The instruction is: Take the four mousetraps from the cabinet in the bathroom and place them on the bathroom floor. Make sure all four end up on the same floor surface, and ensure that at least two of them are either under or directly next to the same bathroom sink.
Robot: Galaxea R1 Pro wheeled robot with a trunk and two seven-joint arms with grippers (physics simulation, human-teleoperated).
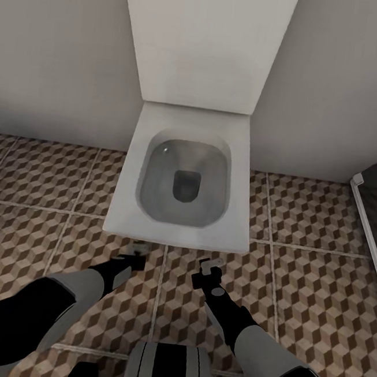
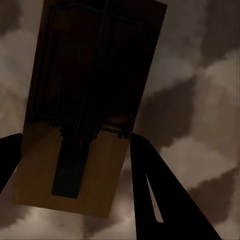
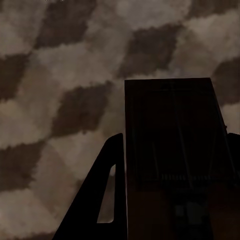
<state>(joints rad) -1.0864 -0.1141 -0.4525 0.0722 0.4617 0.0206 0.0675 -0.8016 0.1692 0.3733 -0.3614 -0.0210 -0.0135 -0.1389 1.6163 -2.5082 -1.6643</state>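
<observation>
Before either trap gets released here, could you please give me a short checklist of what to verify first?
1. Left gripper holds a mousetrap: ok, board sits between its fingers.
2. Right gripper holds a second mousetrap: ok.
3. Bathroom floor lies below both grippers: ok, cube-pattern tiles behind both boards.
4. Fixture ahead is the sink: not ok, it is a toilet.
5. Height of the traps above the tiles: cannot tell.
</observation>
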